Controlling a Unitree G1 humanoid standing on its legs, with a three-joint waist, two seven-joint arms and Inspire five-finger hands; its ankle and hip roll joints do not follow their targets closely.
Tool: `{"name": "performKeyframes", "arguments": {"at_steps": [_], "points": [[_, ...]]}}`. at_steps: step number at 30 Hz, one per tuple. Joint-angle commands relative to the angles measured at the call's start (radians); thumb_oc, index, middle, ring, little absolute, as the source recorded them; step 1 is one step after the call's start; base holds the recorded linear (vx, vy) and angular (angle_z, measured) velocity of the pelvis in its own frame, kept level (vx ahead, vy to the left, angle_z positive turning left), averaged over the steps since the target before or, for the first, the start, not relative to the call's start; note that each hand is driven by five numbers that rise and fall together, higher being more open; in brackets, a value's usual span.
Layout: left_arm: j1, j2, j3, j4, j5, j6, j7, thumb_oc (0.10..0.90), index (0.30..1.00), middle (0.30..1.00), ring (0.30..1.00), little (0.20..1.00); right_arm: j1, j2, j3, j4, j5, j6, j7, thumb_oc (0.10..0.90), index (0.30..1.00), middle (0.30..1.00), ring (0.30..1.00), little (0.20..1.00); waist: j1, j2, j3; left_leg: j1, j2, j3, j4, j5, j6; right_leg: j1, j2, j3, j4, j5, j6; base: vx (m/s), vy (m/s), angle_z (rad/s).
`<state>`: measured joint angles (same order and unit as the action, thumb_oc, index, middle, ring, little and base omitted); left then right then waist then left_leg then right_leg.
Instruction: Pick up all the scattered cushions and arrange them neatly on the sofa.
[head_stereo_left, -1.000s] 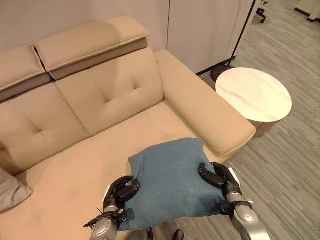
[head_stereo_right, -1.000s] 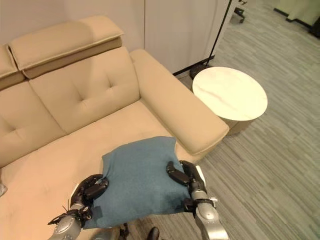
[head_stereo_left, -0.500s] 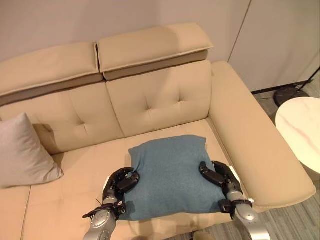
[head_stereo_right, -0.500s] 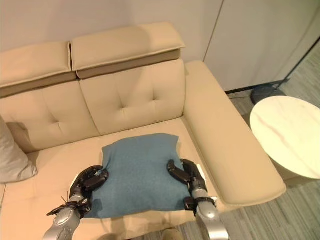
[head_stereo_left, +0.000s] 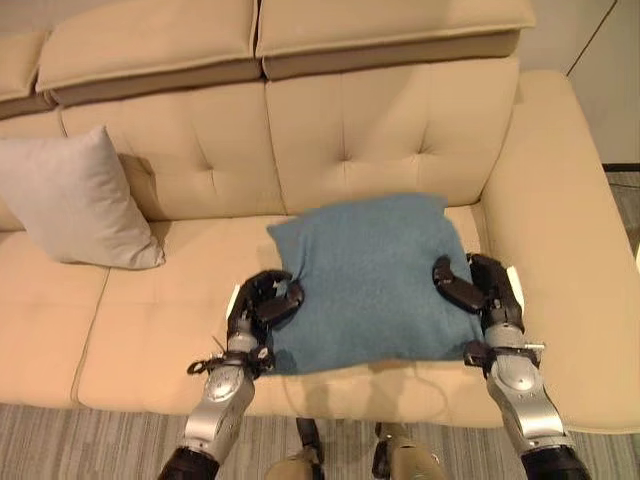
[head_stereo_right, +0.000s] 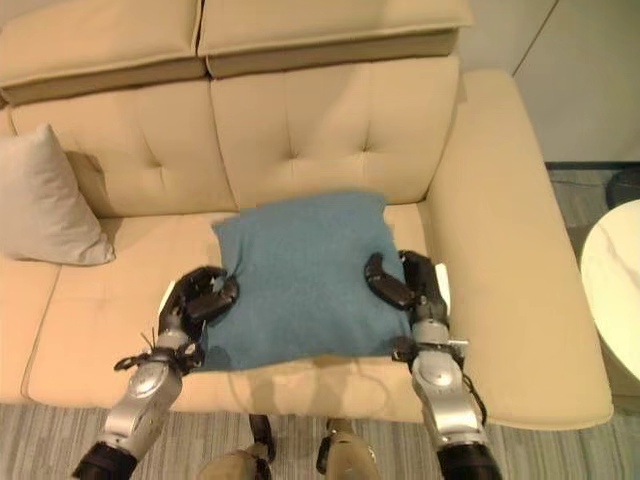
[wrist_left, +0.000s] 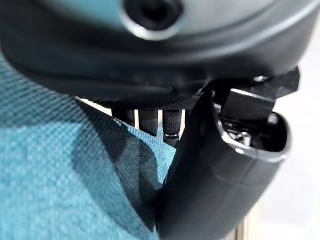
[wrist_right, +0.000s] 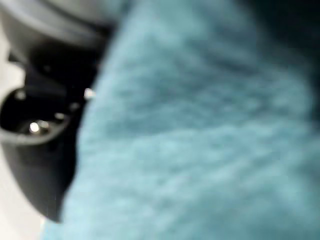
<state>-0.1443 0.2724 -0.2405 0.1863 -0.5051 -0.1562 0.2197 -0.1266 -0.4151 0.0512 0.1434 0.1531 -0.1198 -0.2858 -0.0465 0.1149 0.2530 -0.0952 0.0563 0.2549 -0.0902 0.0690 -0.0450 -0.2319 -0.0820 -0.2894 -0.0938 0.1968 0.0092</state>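
While both hands grip, blue cushion (head_stereo_left: 375, 275) over sofa (head_stereo_left: 400, 140)

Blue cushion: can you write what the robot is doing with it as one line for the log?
stage: placing | blue cushion over sofa seat | left hand gripping | right hand gripping | grey cushion against backrest

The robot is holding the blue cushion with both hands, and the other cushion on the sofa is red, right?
Not quite. The other cushion is light grey, not red, as the left eye view shows. The left hand and right hand do hold the blue cushion over the sofa.
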Motion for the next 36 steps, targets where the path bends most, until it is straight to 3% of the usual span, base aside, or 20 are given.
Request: {"name": "performKeyframes", "arguments": {"at_steps": [1,4,5,7,14,18,19,20,21,23,30,36], "points": [[-0.229,0.022,-0.055,-0.15,0.093,-0.228,0.011,0.4,0.3,0.3,0.3,0.3,-0.216,0.065,0.102,-0.168,-0.111,-0.205,-0.051,0.4,0.3,0.3,0.3,0.3,0.009,-0.054,-0.133,-0.055,0.013,-0.062,0.003,-0.023,-0.017,0.089,-0.013,0.042,0.007,-0.187,0.127,-0.11,0.042,-0.15],[-0.339,0.033,-0.071,-0.138,0.124,-0.258,0.065,0.4,0.3,0.3,0.3,0.3,-0.311,0.059,0.128,-0.165,-0.162,-0.216,-0.109,0.4,0.3,0.3,0.3,0.3,0.014,-0.053,-0.123,-0.089,0.012,-0.069,0.003,-0.011,-0.021,0.053,-0.016,0.046,0.007,-0.175,0.129,-0.11,0.026,-0.04],[-0.456,0.054,-0.078,-0.14,0.158,-0.295,0.134,0.4,0.3,0.3,0.3,0.3,-0.417,0.04,0.141,-0.172,-0.22,-0.226,-0.182,0.4,0.3,0.3,0.3,0.3,0.017,-0.055,-0.114,-0.129,0.006,-0.079,0.003,-0.005,-0.026,0.012,-0.019,0.052,0.007,-0.162,0.132,-0.12,0.032,0.06],[-0.535,0.053,-0.075,-0.14,0.187,-0.321,0.195,0.4,0.3,0.3,0.3,0.3,-0.501,0.025,0.147,-0.174,-0.285,-0.227,-0.249,0.4,0.3,0.3,0.3,0.3,0.018,-0.058,-0.116,-0.169,0.001,-0.083,0.003,0.005,-0.031,-0.032,-0.022,0.056,0.007,-0.147,0.132,-0.1,0.031,0.04],[-0.745,0.064,-0.095,-0.005,0.31,-0.335,0.372,0.4,0.3,0.3,0.3,0.3,-0.72,-0.038,0.203,-0.087,-0.467,-0.185,-0.42,0.4,0.3,0.3,0.3,0.3,0.024,-0.08,-0.145,-0.289,-0.003,-0.087,0.003,0.036,-0.047,-0.144,-0.033,0.062,0.007,-0.116,0.131,-0.02,0.006,0.03],[-1.05,0.116,-0.201,0.395,0.245,-0.278,0.391,0.4,0.3,0.3,0.3,0.3,-1.015,-0.058,0.344,0.33,-0.367,-0.122,-0.476,0.4,0.3,0.3,0.3,0.3,0.034,-0.086,-0.114,-0.383,-0.003,-0.097,0.003,0.063,-0.055,-0.229,-0.037,0.068,0.007,-0.086,0.141,-0.06,-0.001,-0.22],[-1.169,0.124,-0.239,0.523,0.17,-0.259,0.352,0.8,0.9,0.9,0.9,0.9,-1.122,-0.051,0.396,0.499,-0.277,-0.088,-0.445,0.66,0.691,0.691,0.691,0.691,0.037,-0.084,-0.095,-0.417,-0.002,-0.11,0.003,0.073,-0.058,-0.265,-0.035,0.073,0.007,-0.073,0.147,-0.07,0.012,-0.32],[-1.199,0.136,-0.245,0.558,0.144,-0.257,0.334,0.8,0.9,0.9,0.9,0.9,-1.146,-0.045,0.408,0.539,-0.247,-0.085,-0.428,0.8,0.9,0.9,0.9,0.9,0.038,-0.083,-0.087,-0.428,-0.004,-0.113,0.003,0.077,-0.058,-0.277,-0.034,0.076,0.007,-0.069,0.146,0.05,0.008,0.2],[-1.225,0.146,-0.259,0.591,0.125,-0.246,0.313,0.8,0.9,0.9,0.9,0.9,-1.163,-0.051,0.424,0.577,-0.222,-0.074,-0.402,0.8,0.9,0.9,0.9,0.9,0.038,-0.08,-0.091,-0.429,0.0,-0.124,0.003,0.053,-0.067,-0.279,-0.032,0.086,0.007,-0.091,0.155,0.07,0.003,0.01],[-1.241,0.165,-0.262,0.605,0.108,-0.244,0.291,0.8,0.9,0.9,0.9,0.9,-1.179,-0.053,0.448,0.595,-0.19,-0.068,-0.365,0.8,0.9,0.9,0.9,0.9,0.034,-0.08,-0.075,-0.454,-0.002,-0.117,0.003,0.083,-0.06,-0.306,-0.035,0.078,0.007,-0.061,0.147,-0.05,0.01,-0.09],[-1.11,0.188,-0.226,0.556,0.1,-0.231,0.247,0.8,0.9,0.9,0.9,0.9,-1.086,-0.043,0.437,0.576,-0.168,-0.072,-0.309,0.8,0.9,0.9,0.9,0.9,0.035,-0.079,-0.081,-0.466,-0.009,-0.122,0.003,0.083,-0.059,-0.319,-0.038,0.075,0.007,-0.062,0.145,-0.01,0.001,-0.02],[-0.885,0.141,-0.153,0.464,0.059,-0.231,0.2,0.8,0.9,0.9,0.9,0.9,-0.948,-0.06,0.375,0.539,-0.162,-0.077,-0.273,0.8,0.9,0.9,0.9,0.9,0.035,-0.083,-0.085,-0.459,-0.014,-0.125,0.003,0.078,-0.064,-0.311,-0.042,0.067,0.007,-0.065,0.144,-0.01,-0.007,0.0]]}}
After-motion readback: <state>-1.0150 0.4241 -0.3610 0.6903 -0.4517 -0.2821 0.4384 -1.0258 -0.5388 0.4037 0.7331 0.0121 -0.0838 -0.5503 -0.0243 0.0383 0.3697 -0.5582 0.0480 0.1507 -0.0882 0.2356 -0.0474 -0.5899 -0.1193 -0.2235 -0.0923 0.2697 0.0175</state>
